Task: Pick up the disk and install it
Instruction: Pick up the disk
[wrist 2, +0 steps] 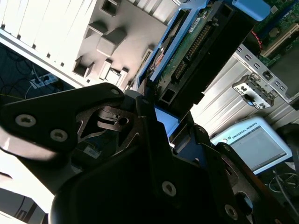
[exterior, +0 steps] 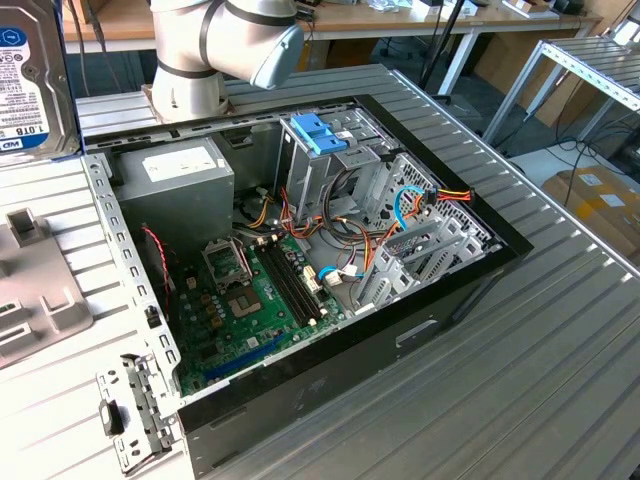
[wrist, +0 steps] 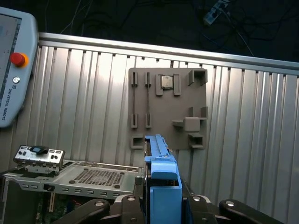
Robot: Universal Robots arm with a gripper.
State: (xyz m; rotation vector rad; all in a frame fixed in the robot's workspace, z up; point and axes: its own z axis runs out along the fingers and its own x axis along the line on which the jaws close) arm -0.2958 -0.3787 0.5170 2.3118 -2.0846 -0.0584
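Surface: ribbed grey metal table (exterior: 520, 340). An open PC case (exterior: 330, 350) lies on it, motherboard (exterior: 250, 300) facing up.
Beside case: flat grey fixture plate (exterior: 30, 290) on the table, on the exterior view's left of the case. Raised blocks & slots show on it in first wrist view (wrist: 168, 107).
Inside case: grey metal box (exterior: 175, 170) w/ white label in the far corner. A small light-blue bracket (exterior: 318, 132) sits atop the drive cage, further along the case's far side.
Room: beyond the case, wooden workbenches (exterior: 400, 20) & a metal rack (exterior: 600, 60).
Pendant: white pendant (wrist: 11, 70) w/ red button, past the case's port-panel end.
Disk: the disk (exterior: 30, 80) is held up off the table, on the exterior view's left of the case, label side to camera. Blue rails show in both wrist views (wrist 2: 196, 51) (wrist: 161, 182).
Cut off: the frame edge crops the disk in exterior view. Disk's far end is hard to make out in first wrist view.
Arm: grey arm (exterior: 230, 40) stands behind the case's far side, top cropped.
Gripper: black gripper (wrist: 161, 200) clamped on the disk, one finger at each side of the blue rail. Linkage is seen close up in second wrist view (wrist 2: 149, 100).
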